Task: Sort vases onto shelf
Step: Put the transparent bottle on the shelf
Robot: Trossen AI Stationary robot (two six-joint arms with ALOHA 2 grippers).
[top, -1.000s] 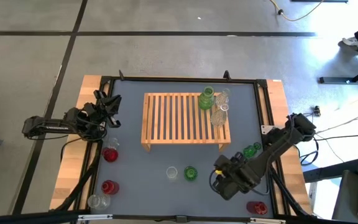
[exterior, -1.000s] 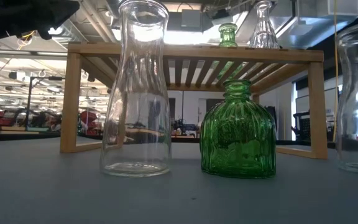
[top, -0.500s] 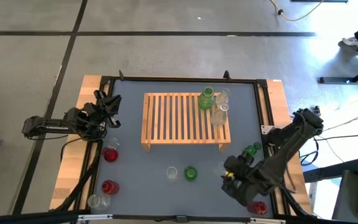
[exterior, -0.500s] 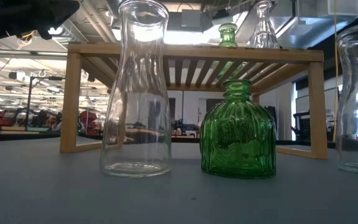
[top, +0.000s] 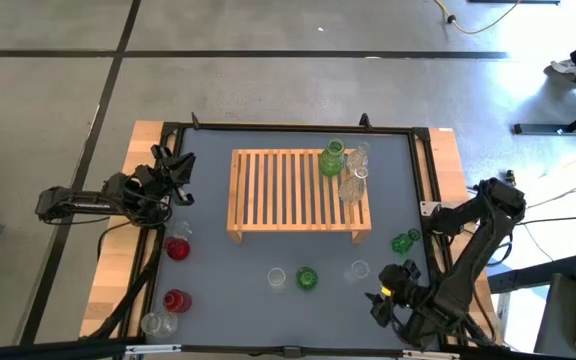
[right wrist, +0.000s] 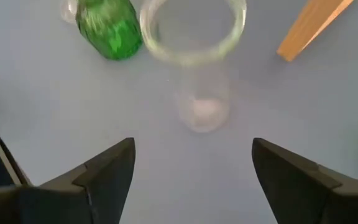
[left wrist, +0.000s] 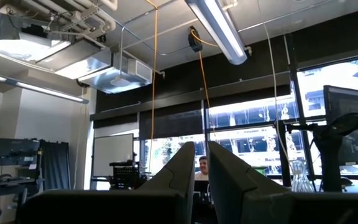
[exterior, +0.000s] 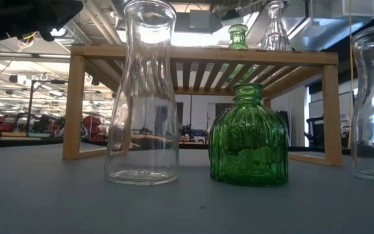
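The shelf (top: 300, 192) is a light slatted rack in the middle of the table. It bears a green vase (top: 333, 158) and two clear vases (top: 355, 175) at its right end. More vases stand on the table: red (top: 177, 248), clear (top: 277, 278), green (top: 307, 279), clear (top: 358, 270), green (top: 403, 241). My right gripper (top: 383, 297) hovers open near the right front corner. It points down at the clear vase (right wrist: 194, 62), which stands ahead of its fingers (right wrist: 110, 171) and apart from them. My left gripper (top: 173, 170) waits shut at the left edge.
A red vase (top: 175, 300) and a clear one (top: 156, 323) stand at the near left corner. In the low view a tall clear vase (exterior: 141, 97) and a ribbed green one (exterior: 249, 140) stand before the shelf (exterior: 203, 55). A shelf leg (right wrist: 312, 28) is close beyond the clear vase.
My right gripper has swung back toward the table's near right corner, turning as it went. The clear vase that it stood over now shows bare on the table. The arm now covers the red vase at that corner.
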